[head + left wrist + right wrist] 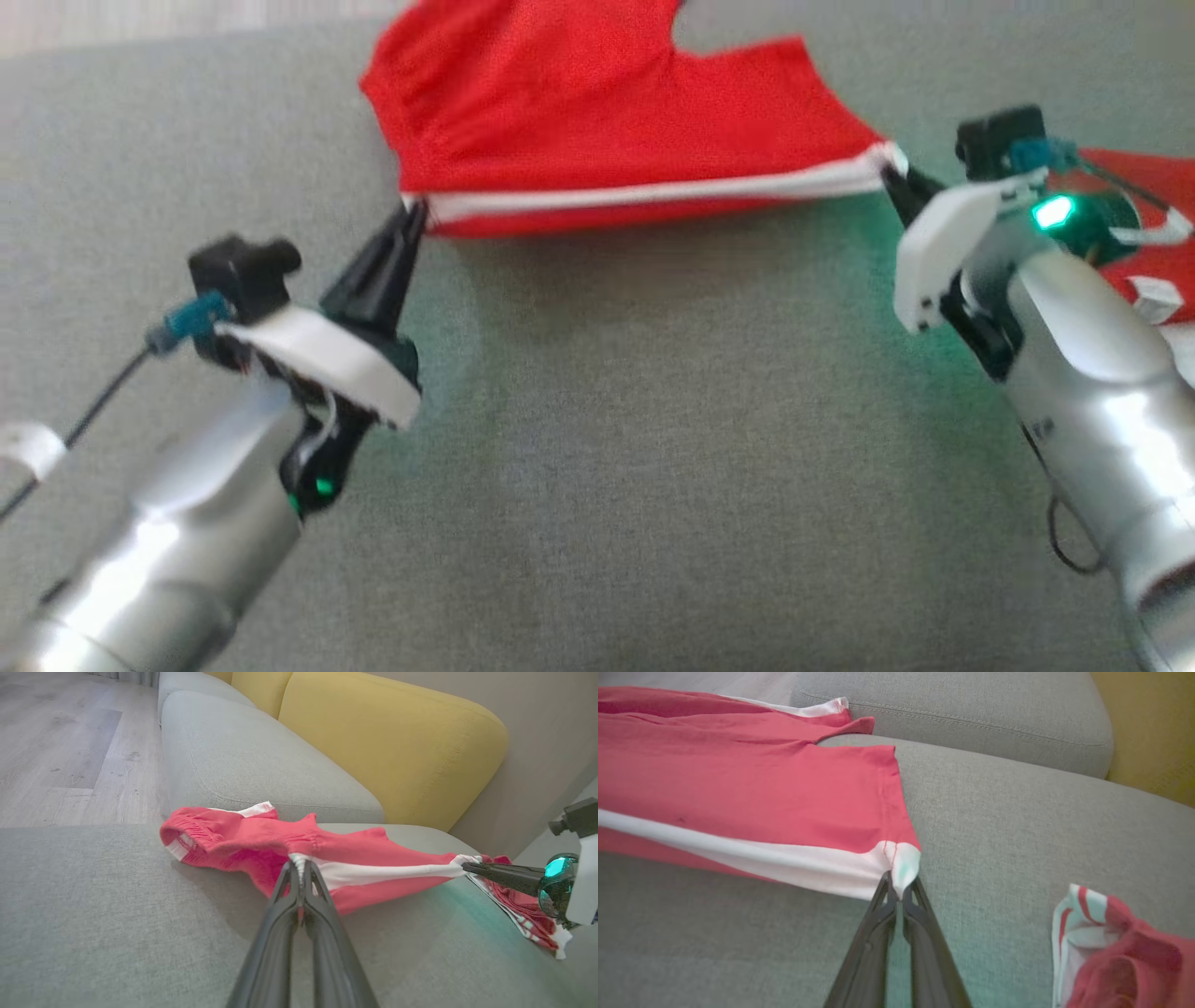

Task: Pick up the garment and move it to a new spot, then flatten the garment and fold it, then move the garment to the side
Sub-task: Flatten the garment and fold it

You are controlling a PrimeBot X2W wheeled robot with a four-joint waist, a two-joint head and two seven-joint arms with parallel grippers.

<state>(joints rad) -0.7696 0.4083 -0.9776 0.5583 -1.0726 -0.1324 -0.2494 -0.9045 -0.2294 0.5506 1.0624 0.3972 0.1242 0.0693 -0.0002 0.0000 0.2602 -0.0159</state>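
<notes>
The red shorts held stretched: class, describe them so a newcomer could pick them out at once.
On the grey sofa seat, before the yellow back cushion, lie two red-and-white garments. The red shorts are the spread one, white-striped edge taut between the left pincer and right pincer; the folded garment lies to their right.

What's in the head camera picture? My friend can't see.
The left hand and right hand pinch opposite ends of the white stripe on a red cloth garment, stretched over a grey fabric sofa. A second red cloth lies by the right arm.

Home living room — grey sofa (261,765), yellow back cushions (387,742), wood-plank floor (70,742)
</notes>
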